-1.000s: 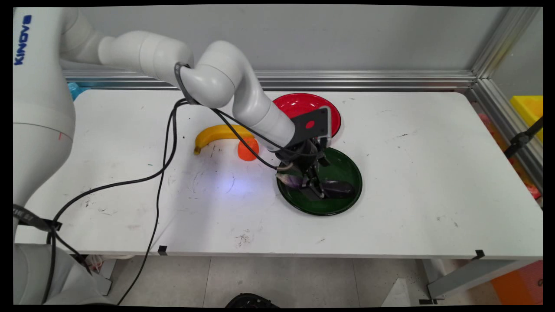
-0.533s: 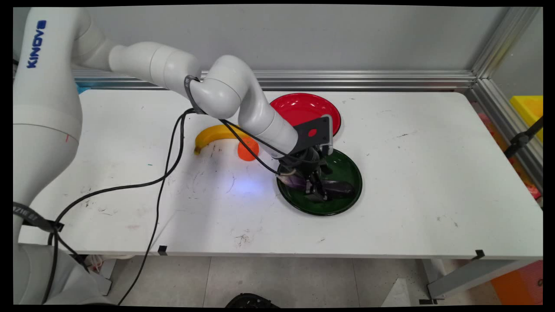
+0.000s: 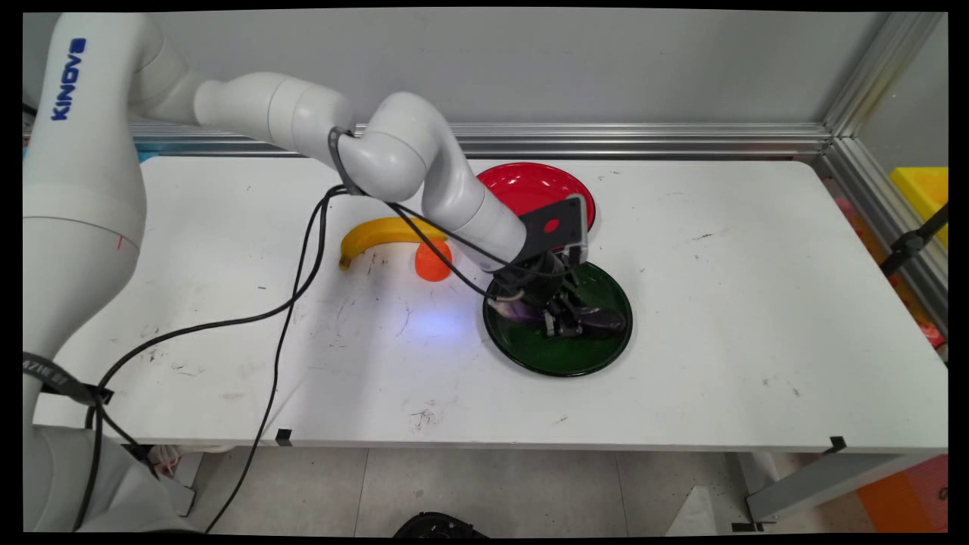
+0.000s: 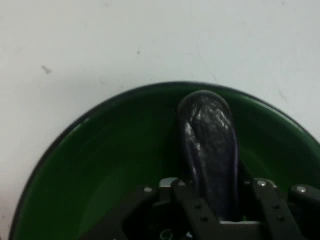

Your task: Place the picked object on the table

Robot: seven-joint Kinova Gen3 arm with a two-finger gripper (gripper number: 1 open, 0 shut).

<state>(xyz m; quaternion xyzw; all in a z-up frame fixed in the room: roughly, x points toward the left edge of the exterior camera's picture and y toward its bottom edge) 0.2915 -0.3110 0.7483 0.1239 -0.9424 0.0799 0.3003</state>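
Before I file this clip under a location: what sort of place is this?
Probably a robotics lab bench: a white table fenced by aluminium framing, with toy-like props, a banana and an eggplant on a green plate.

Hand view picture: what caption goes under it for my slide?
End effector shut around a dark purple eggplant lying in a green plate.

The gripper (image 3: pixel 564 322), angled down-right, seems clamped shut around something.
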